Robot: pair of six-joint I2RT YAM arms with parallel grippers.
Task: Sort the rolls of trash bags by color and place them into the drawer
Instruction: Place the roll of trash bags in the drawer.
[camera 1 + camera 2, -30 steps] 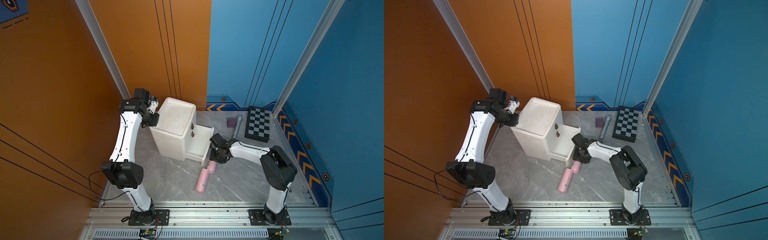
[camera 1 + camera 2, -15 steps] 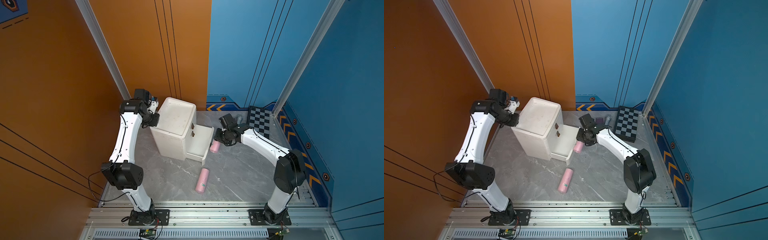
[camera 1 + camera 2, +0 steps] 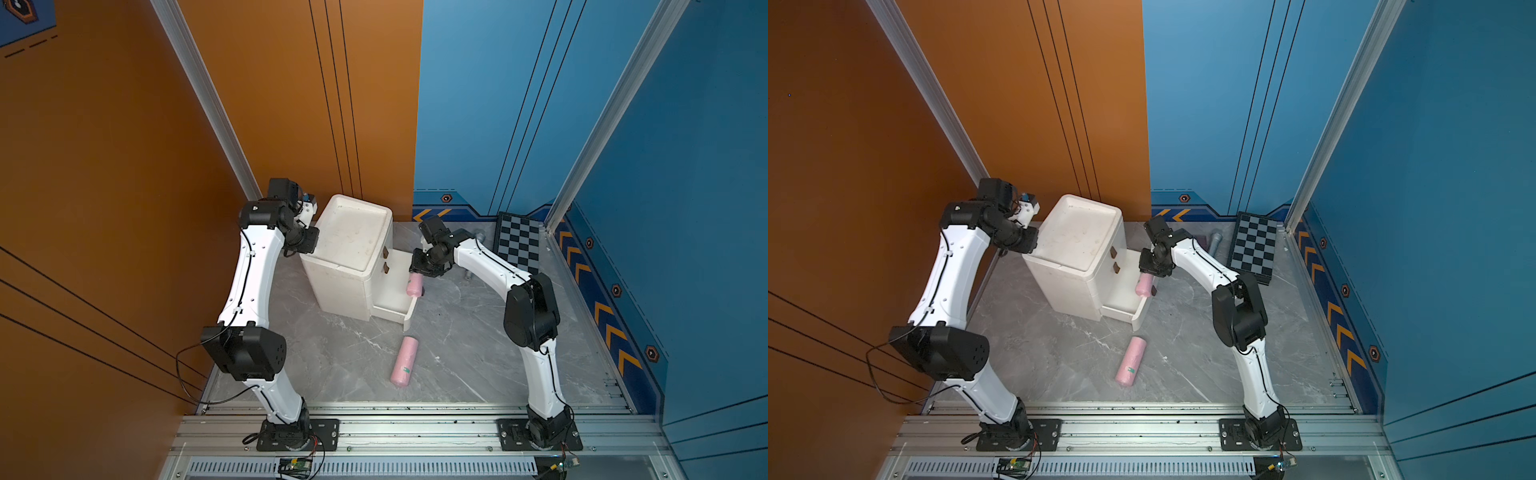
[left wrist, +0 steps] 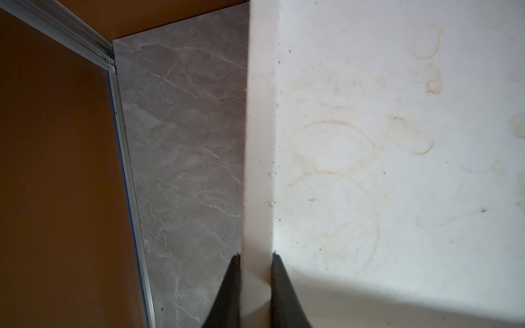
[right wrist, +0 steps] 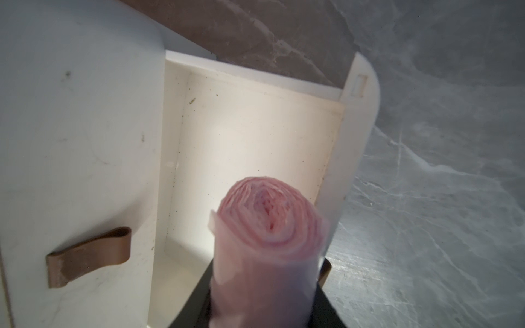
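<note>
The white drawer cabinet (image 3: 353,237) stands at the back with its bottom drawer (image 3: 392,291) pulled out; the inside (image 5: 255,136) is bare. My right gripper (image 3: 422,270) is shut on a pale pink roll of trash bags (image 3: 414,286), which hangs end-down over the open drawer, close to its front panel (image 5: 349,142). The wrist view shows the roll's spiral end (image 5: 270,215) between my dark fingers (image 5: 196,301). A second pink roll (image 3: 404,361) with a small label lies on the floor before the drawer. My left gripper (image 4: 256,272) is shut on the cabinet's top rim (image 4: 260,142).
A black-and-grey chequered board (image 3: 519,245) lies at the back right, with a grey stick (image 3: 1214,241) and a purple cube (image 3: 1200,240) beside it. Orange and blue walls stand close behind the cabinet. Brown pull tabs (image 5: 88,255) mark the shut upper drawers.
My right gripper has lifted one pink roll off the floor, away from the other, and carried it back and then left over the open drawer. The left arm has not moved.
</note>
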